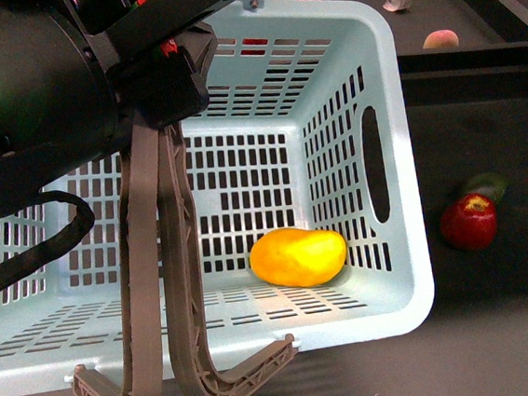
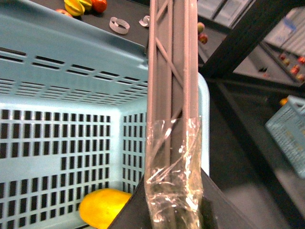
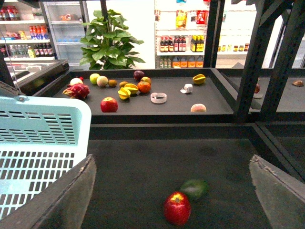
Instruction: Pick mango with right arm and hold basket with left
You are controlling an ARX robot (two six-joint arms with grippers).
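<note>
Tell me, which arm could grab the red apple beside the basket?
Right. The left gripper is clamped on the handles of the basket, so it is busy. The right gripper is open and empty, and the red apple lies just ahead of it, on the basket's right.

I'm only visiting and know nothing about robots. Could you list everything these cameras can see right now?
basket: one, light turquoise, directly in front of the robot
handles: two, grey-brown, on the basket, gathered at the top
mango: one, yellow-orange, lying inside the basket
apple: one, red, on the dark surface right of the basket
green fruit: one, just behind the apple
far shelf: one, dark, holding assorted fruit
plant: one, green, behind the shelf
left pincer: black, shut on the handles
right pincer: grey, open, empty
</note>
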